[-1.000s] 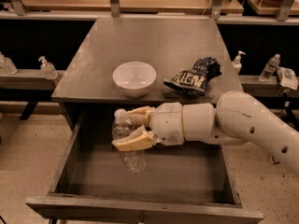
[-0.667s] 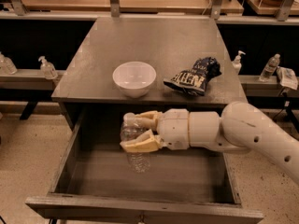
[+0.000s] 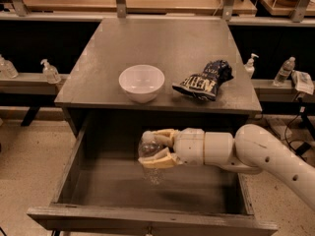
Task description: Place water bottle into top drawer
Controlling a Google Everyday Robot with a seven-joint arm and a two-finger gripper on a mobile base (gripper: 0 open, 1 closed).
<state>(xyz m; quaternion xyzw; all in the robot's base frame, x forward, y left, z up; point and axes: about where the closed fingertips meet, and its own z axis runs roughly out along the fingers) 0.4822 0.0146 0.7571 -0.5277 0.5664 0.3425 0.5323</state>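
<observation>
The top drawer (image 3: pixel 147 219) of the grey cabinet stands pulled out wide, its floor bare. My gripper (image 3: pixel 153 148) reaches in from the right and is shut on the water bottle (image 3: pixel 148 154), a clear plastic bottle held between the tan fingers (image 3: pixel 157 162). The bottle hangs over the middle of the drawer's inside, above its floor, its lower end pointing down. Its top shows above the fingers.
On the cabinet top (image 3: pixel 162 43) stand a white bowl (image 3: pixel 141 81) and a dark chip bag (image 3: pixel 204 80). Pump-top sanitizer bottles (image 3: pixel 49 71) stand on the side shelves, and a small clear bottle (image 3: pixel 285 71) at the far right.
My gripper has moved to the right with the bottle, from over the drawer's left-middle to nearer its centre, and sits slightly lower.
</observation>
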